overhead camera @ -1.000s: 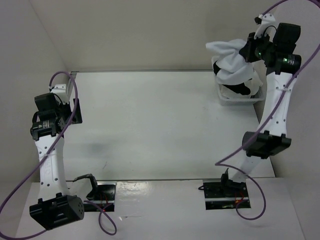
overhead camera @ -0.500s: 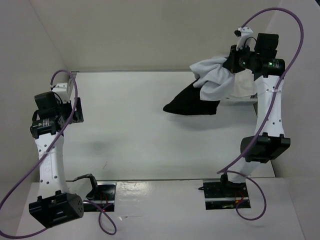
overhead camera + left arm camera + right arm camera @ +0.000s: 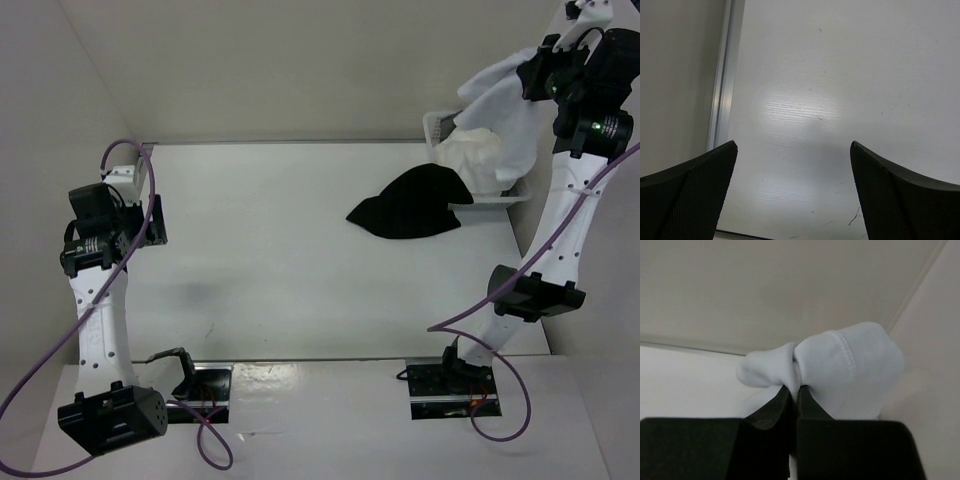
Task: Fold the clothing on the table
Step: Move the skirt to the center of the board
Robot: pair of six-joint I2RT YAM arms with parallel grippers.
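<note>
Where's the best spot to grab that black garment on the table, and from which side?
Probably pinch the clothing at its pointed left corner, coming from the left arm's side: that corner lies flat and free, while its right edge meets the basket.

Enclosure: plain matte off-white back wall (image 3: 300, 70) spans the top of the frame, meets a slanted left wall (image 3: 40, 110) at a seam in the upper left, a matching right wall (image 3: 612, 260) at the right edge; light soft, even.

White cloth (image 3: 505, 100) hides most of the basket (image 3: 488, 203).
</note>
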